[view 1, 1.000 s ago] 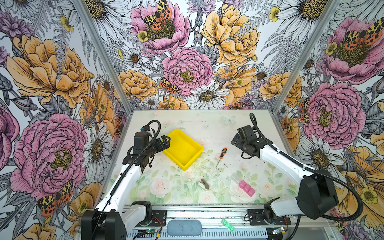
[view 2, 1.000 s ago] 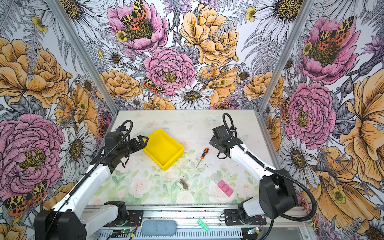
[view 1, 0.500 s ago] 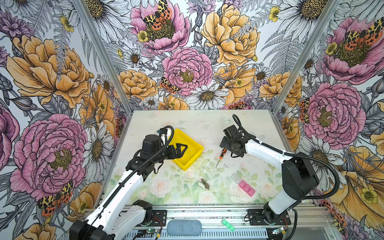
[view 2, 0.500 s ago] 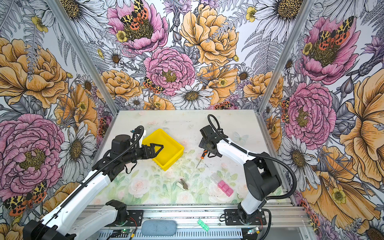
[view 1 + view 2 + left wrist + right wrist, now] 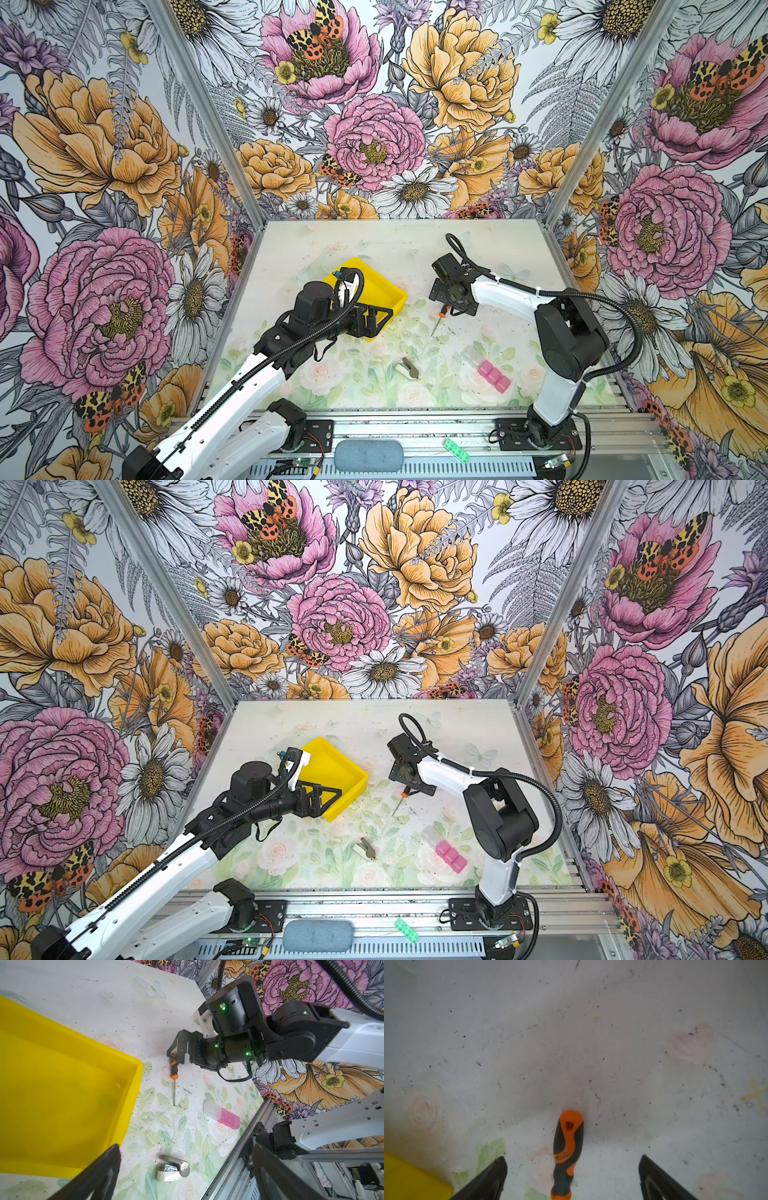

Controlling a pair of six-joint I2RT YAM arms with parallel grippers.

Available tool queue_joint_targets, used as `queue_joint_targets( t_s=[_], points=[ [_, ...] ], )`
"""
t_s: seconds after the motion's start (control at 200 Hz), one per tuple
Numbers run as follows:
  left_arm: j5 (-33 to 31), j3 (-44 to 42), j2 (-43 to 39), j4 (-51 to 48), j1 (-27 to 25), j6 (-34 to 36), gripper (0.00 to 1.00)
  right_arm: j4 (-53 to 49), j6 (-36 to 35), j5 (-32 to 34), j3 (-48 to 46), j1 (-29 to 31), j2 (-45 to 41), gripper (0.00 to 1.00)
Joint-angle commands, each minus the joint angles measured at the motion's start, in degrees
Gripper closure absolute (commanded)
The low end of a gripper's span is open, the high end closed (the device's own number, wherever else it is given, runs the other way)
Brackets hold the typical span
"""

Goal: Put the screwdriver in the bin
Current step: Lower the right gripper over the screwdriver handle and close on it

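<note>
Both arms' jaws gape empty. We find the screwdriver [image 5: 568, 1153] flat on the bench [image 5: 374, 245], just beside the bin [image 5: 388, 291], handle between the right jaws, long axis square to their closing line.

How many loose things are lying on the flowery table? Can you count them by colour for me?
Yellow: 1, the bin
Orange and black: 1, the screwdriver
Grey and white: 1, the clip
Pink and clear: 1, the row of blocks
Total: 4
</note>
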Motion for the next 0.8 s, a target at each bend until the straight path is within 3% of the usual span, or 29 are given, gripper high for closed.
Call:
queue_joint_targets(
  t_s=[0.0,0.415,0.796],
  points=[
    [-3.5,-1.1,-1.2,-1.2,-0.4,-0.6,0.01,-0.2,-1.0,0.3,1.9,0.6,1.6,0.01],
    [2.6,-1.1,-4.0,-1.4,-1.4,4.1,0.01,-0.2,-3.4,0.3,2.4,0.6,5.3,0.15],
    [1.4,-3.9,-6.6,-1.3,-2.1,2.6,0.01,-0.1,-4.4,0.0,3.6,0.6,7.8,0.37]
  ],
)
